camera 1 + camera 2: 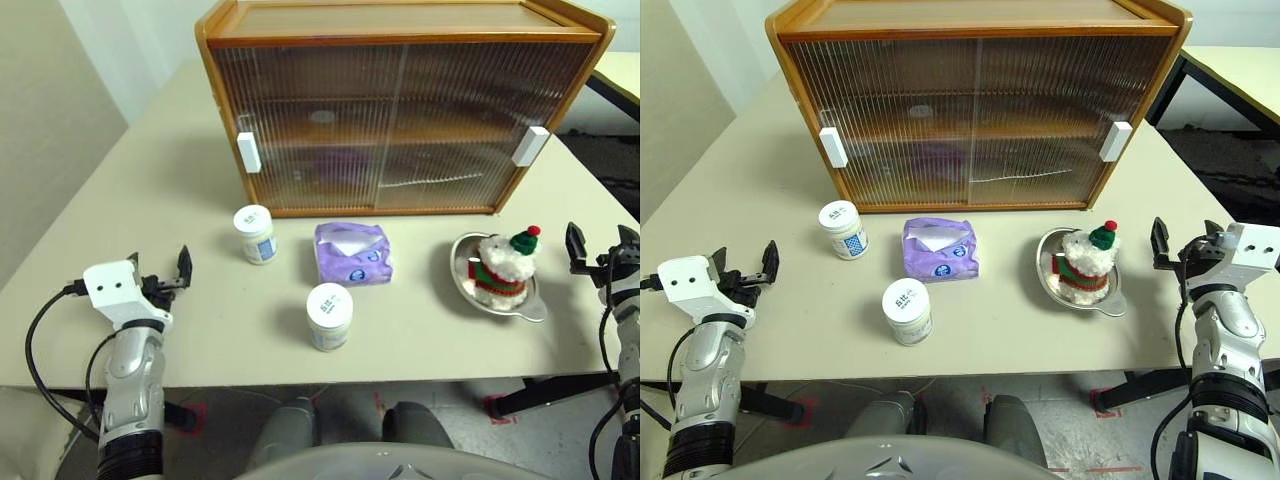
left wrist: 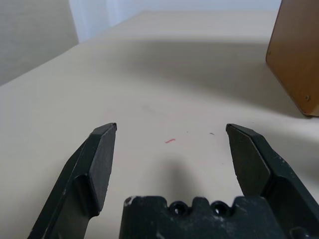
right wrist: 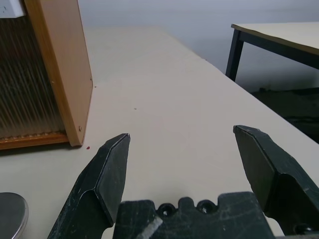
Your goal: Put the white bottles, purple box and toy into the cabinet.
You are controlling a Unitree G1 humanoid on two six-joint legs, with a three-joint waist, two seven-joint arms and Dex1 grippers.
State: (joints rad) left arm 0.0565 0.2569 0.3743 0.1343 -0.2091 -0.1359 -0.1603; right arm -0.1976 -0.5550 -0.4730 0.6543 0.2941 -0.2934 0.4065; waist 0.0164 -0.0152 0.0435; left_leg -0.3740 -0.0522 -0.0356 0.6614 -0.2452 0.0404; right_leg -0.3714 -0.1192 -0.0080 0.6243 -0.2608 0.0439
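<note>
A: Cabinet (image 1: 400, 110) of ribbed-door wood: why is nothing inside?

B: Doors shut. 2 white jars (image 1: 255, 233) (image 1: 329, 316), lavender tissue pack (image 1: 352, 252), plush toy (image 1: 505, 265) wait before it; left gripper (image 1: 158, 268) and right gripper (image 1: 1180, 243) gape empty.

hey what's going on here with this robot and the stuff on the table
Nothing is being handled yet. The left gripper and right gripper hover open and empty at either side of the table. Two white bottles, the purple box and the toy, which sits in a steel bowl, are lined up in front of the cabinet. Its sliding doors are shut.
</note>
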